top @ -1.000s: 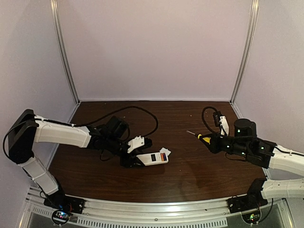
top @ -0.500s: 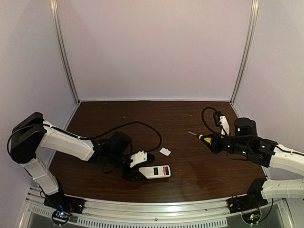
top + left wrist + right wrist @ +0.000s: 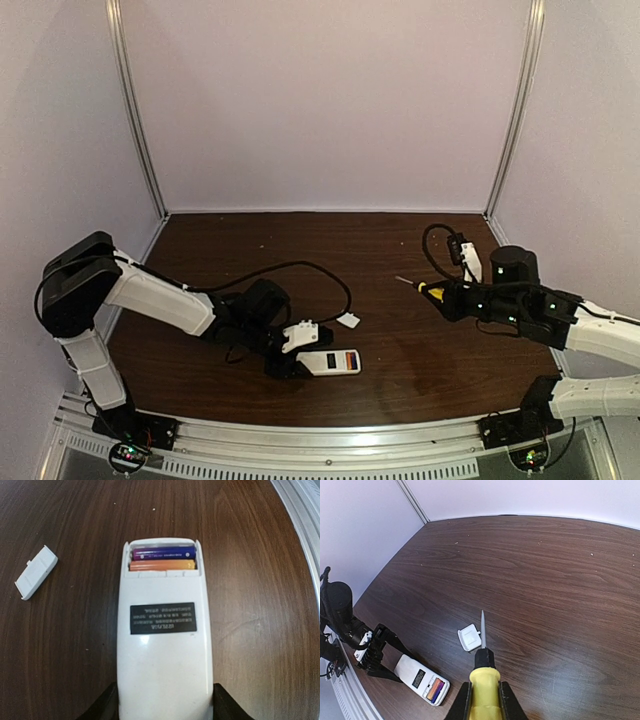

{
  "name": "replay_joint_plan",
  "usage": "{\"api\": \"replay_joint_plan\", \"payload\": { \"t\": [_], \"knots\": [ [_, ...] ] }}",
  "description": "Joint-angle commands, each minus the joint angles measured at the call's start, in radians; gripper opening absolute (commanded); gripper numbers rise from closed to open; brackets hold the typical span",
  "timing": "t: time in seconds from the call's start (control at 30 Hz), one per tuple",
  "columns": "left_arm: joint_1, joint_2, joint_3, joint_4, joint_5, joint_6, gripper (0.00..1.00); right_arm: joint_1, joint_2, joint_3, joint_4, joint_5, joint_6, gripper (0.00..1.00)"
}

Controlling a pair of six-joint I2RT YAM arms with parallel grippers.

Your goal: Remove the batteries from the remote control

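Left wrist view: the left gripper (image 3: 165, 707) is clamped on the near end of the remote control (image 3: 162, 645), with a black finger (image 3: 102, 707) pressed to each long edge. The white slab lies flat on the dark wooden table (image 3: 260, 605), back face up, showing a dark printed label (image 3: 163, 618) at mid-body. At its far end the compartment stands uncovered. The batteries (image 3: 162, 554) sit inside it side by side across the width, a purple one farther from the gripper and an orange one just nearer. A small white lid piece (image 3: 36, 572) rests on the wood off to one side, apart from the remote. Across the table, the right gripper (image 3: 485, 705) is closed tight around the yellow handle of a screwdriver (image 3: 484, 690). Its thin shaft points out toward the lid piece, well apart from the remote near the table's front edge.
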Motion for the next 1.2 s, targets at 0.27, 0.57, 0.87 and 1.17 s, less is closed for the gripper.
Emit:
{"api": "replay_joint_plan", "payload": {
  "t": [0.27, 0.57, 0.87, 1.17],
  "knots": [
    [-0.004, 0.007, 0.035, -0.003, -0.019, 0.008, 0.97, -0.012, 0.043, 0.043, 0.007, -0.002, -0.015, 0.0],
    [-0.002, -0.112, 0.047, 0.009, -0.108, -0.063, 0.97, -0.014, 0.052, 0.051, 0.01, -0.004, -0.012, 0.0],
    [0.017, -0.301, -0.043, 0.183, -0.182, -0.144, 0.97, -0.015, 0.068, 0.057, 0.025, -0.008, -0.003, 0.0],
    [0.044, -0.265, -0.113, 0.313, -0.096, -0.223, 0.97, -0.017, 0.078, 0.061, 0.027, -0.009, 0.0, 0.0]
  ]
}}
